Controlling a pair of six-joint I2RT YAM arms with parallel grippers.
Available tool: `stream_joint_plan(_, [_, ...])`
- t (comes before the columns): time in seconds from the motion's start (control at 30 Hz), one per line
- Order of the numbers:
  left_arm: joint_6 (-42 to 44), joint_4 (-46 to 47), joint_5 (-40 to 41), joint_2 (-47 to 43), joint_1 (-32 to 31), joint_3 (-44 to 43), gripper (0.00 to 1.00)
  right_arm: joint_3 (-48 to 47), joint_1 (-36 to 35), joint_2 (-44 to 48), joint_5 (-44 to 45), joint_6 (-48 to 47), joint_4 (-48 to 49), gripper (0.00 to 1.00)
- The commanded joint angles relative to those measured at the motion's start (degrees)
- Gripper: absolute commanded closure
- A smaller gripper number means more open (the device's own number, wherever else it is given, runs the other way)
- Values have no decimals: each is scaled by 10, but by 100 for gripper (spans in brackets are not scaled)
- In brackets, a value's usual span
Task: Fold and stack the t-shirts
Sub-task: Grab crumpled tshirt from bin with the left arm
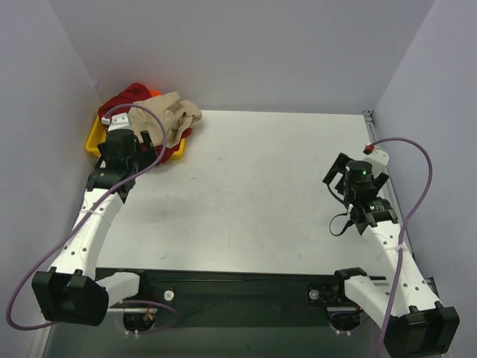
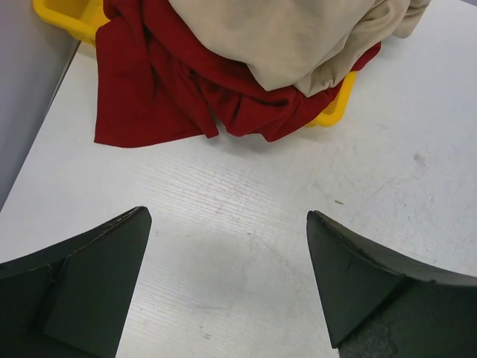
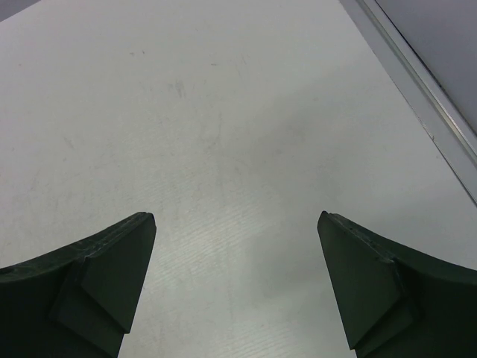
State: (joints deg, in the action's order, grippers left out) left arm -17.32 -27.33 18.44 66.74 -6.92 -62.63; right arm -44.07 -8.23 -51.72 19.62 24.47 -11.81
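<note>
Beige shirt (image 2: 298, 37) is lumped on top of the dark red shirt (image 2: 164, 89), both crumpled in the yellow tray (image 2: 337, 106), straight ahead of the left fingers (image 2: 89, 283) and near their tips. Red cloth spills over the tray's rim onto the counter (image 2: 246, 209). A bit of orange shirt (image 1: 154, 92) peeks out at the far side of the pile. Left fingers are spread wide, gripping nothing. Right fingers (image 3: 97, 283) are splayed wide too, just counter under them, well apart from the shirts.
</note>
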Motion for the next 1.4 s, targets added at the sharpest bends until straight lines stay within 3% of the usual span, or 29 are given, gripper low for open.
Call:
stream_joint_plan(0.0, [0, -16, 19, 9, 3, -39, 3, -7, 4, -3, 5, 4, -3, 3])
stream_joint_plan(0.3, [-10, -23, 22, 8, 3, -39, 3, -22, 4, -14, -11, -3, -6, 3])
stream_joint_plan(0.57, [13, 4, -30, 42, 9, -75, 3, -19, 4, -22, -18, 22, -7, 3])
stream_joint_plan(0.97, [-2, 2, -48, 249, 26, -220, 3, -88, 16, -108, -29, 9, 11, 3])
stream_joint_plan(1.17, [1, 34, -100, 334, 34, -272, 3, -133, 27, -165, -40, -1, 19, 3])
stream_joint_plan(1.37, [-6, 4, -91, 414, 34, -350, 3, -169, 34, -201, -58, 0, 18, 4])
